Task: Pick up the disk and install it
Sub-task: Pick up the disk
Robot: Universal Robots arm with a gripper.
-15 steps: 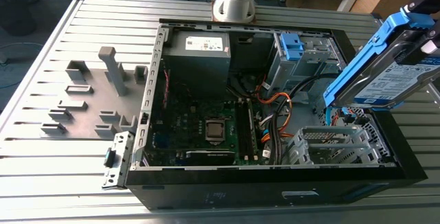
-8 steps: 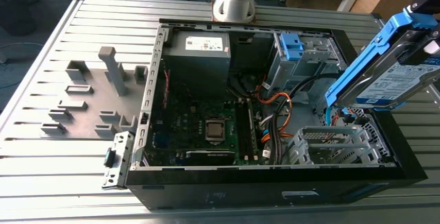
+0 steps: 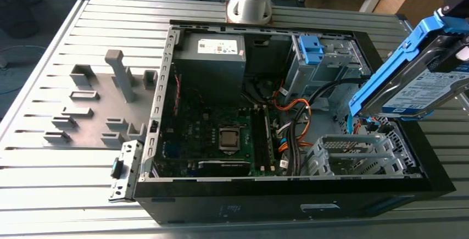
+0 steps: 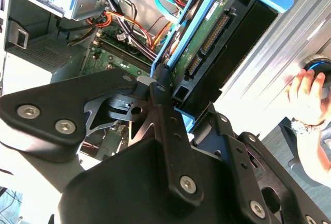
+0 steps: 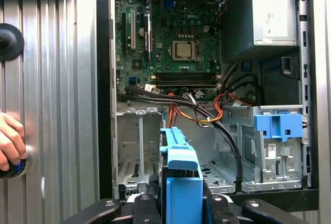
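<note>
The gripper [image 4: 165, 110] is clenched on the disk [image 3: 414, 77], which hangs tilted in the air above the open computer case [image 3: 293, 195], over the edge at the exterior view's right. Blue plastic rails run along the disk's sides, and its white-and-blue label faces the exterior camera.

Below it inside the case stands an empty metal drive cage [image 3: 352, 156]. Black, orange and red cables [image 3: 293, 110] cross the space between that cage and the motherboard [image 3: 219, 134]. A bare blue bracket [image 3: 311, 49] sits in the bay structure near the grey power-supply box [image 3: 212, 57].

In both wrist views a person's hand [image 5: 10, 141] rests on a round knob beside the case.

The case lies on a ribbed metal desk [image 3: 66, 35], which also carries grey fixture blocks [image 3: 110, 96]. Behind it are wooden furniture and a grey floor.
</note>
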